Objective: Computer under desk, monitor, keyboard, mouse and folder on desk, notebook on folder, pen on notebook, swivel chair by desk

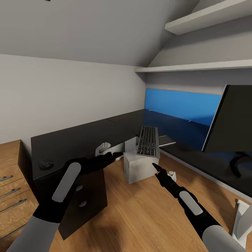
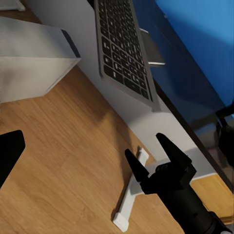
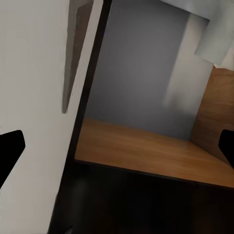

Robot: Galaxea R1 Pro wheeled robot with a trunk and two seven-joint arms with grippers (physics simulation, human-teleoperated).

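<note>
The silver-framed keyboard (image 1: 148,140) (image 2: 124,46) lies on the desk, its near end jutting out over the edge; the light grey computer (image 1: 139,168) stands on the floor by the desk (image 1: 80,138). The monitor (image 1: 232,119) stands on the desk's right wing. At the desk's left end rests the black mouse (image 1: 46,163). A thin grey notebook (image 1: 166,141) lies on the desk beside the keyboard. My left gripper (image 1: 118,154) hovers open just left of the computer. My right gripper (image 1: 156,168) (image 2: 150,160) is open, low at the computer's right side. Swivel chair, folder and pen are out of view.
A black drawer unit (image 1: 85,196) with round knobs stands under the desk's left end, beside a wood cabinet (image 1: 10,182). White desk feet (image 1: 171,174) (image 1: 243,220) sit on the wood floor. Shelves (image 1: 210,14) hang above the blue back panel (image 1: 182,103).
</note>
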